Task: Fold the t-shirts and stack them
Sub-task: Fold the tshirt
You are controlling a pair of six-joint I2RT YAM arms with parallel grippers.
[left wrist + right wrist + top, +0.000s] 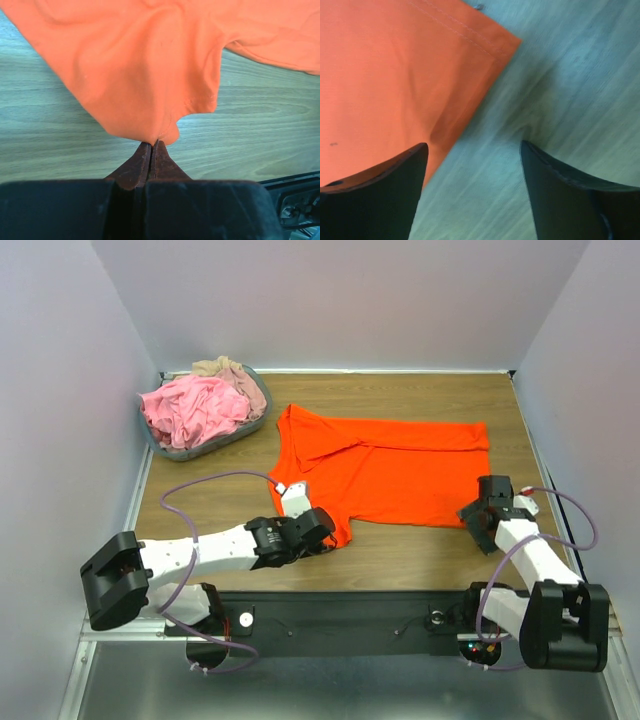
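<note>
The orange-red t-shirt [390, 470] lies partly folded across the middle of the wooden table. My left gripper [335, 532] is shut on the shirt's near-left corner; the left wrist view shows the cloth [150, 70] pinched at the fingertips [145, 155] and lifted off the wood. My right gripper [470, 515] is open just beside the shirt's near-right corner [485, 50], with one finger [380, 190] over the cloth edge and the other [570, 190] over bare wood. Pink [190, 410] and beige [225, 368] shirts lie bunched in the basket.
The grey oval basket [243, 432] stands at the back left corner of the table. Walls close in the table on the left, back and right. A black rail [350, 615] runs along the near edge, with loose cables by both arm bases.
</note>
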